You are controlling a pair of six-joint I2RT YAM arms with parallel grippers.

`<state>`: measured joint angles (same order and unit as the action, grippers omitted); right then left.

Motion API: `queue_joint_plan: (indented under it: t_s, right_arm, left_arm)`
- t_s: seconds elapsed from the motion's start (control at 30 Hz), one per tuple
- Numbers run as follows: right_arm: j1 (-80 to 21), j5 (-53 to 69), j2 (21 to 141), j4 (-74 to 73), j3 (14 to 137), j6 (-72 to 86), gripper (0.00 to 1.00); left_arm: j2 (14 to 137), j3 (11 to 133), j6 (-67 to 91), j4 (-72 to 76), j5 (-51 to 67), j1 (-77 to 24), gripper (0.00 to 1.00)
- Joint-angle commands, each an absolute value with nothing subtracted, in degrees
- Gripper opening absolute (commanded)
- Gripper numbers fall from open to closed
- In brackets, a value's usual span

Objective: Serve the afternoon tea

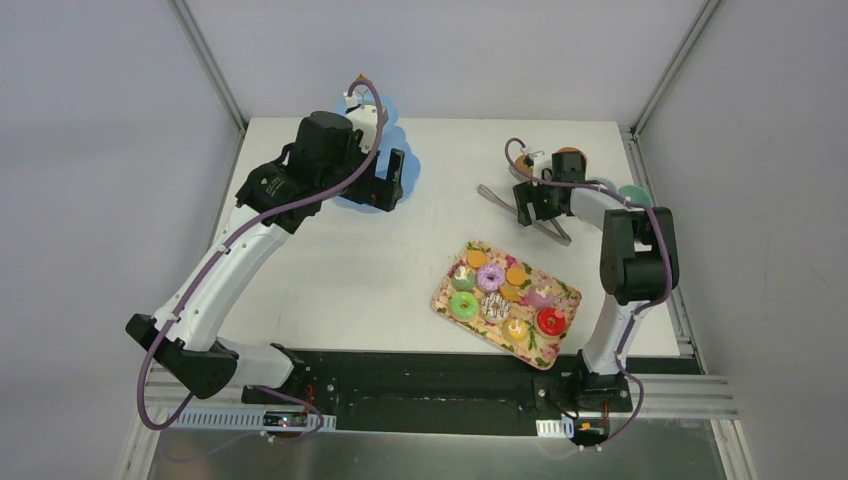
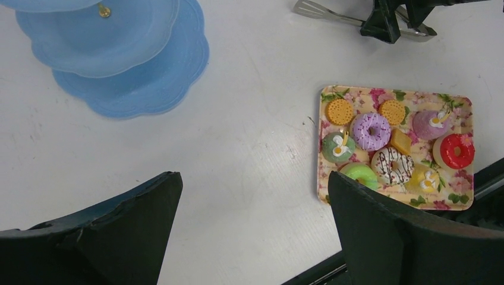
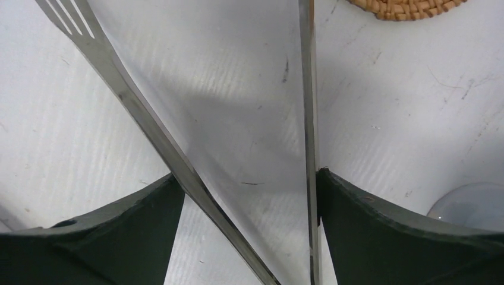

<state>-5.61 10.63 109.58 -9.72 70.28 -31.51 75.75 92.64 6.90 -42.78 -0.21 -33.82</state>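
The afternoon tea sweets lie on a flowered tray (image 1: 441, 300) at the front right. Among them are a green donut (image 1: 463, 305), a purple donut (image 1: 490, 277), a red donut (image 1: 551, 320) and orange biscuits (image 1: 477, 258). The left wrist view shows them too, with the purple donut (image 2: 371, 130) in the middle. My left gripper (image 1: 385, 187) is open and empty, high beside the blue tiered stand (image 2: 119, 59). My right gripper (image 1: 530, 205) is open at the back right, straddling metal tongs (image 3: 136, 113). Its fingers (image 3: 333, 196) touch both tong arms.
The blue stand (image 1: 405, 150) sits at the back left, mostly hidden by my left arm. A brown woven coaster (image 3: 404, 7) lies just beyond the tongs. A clear glass item (image 3: 469, 205) and a teal object (image 1: 632, 193) sit by the right edge.
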Motion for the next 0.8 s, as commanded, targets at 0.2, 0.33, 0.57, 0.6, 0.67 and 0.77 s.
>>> queue_joint_plan:
  t_s: [0.2,0.33,0.57,0.6,0.67,0.77]
  right_arm:
    - [-8.1,7.7,105.2,-6.3,66.5,-25.5,0.79]
    - [-8.7,6.1,104.7,-8.5,68.9,-21.0,0.75]
    - [-9.0,7.1,101.1,-16.7,75.3,-9.1,0.70]
    - [-9.1,7.0,100.6,-18.1,76.0,-7.2,0.69]
    - [-9.2,8.0,99.6,-20.3,76.9,-4.4,0.69]
    - [-9.2,9.7,98.1,-23.0,77.8,-0.4,0.69]
  left_arm:
    - [76.4,95.1,7.9,-42.0,-0.1,-34.4,0.99]
    - [76.4,95.4,8.8,-41.9,1.5,-34.4,0.99]
    - [75.9,95.3,11.2,-41.2,2.1,-34.4,0.99]
    - [75.7,95.2,11.5,-41.1,2.1,-34.4,0.99]
    - [75.2,94.8,12.3,-40.6,2.1,-34.4,0.99]
    - [74.3,93.8,13.6,-39.5,2.3,-34.4,0.99]
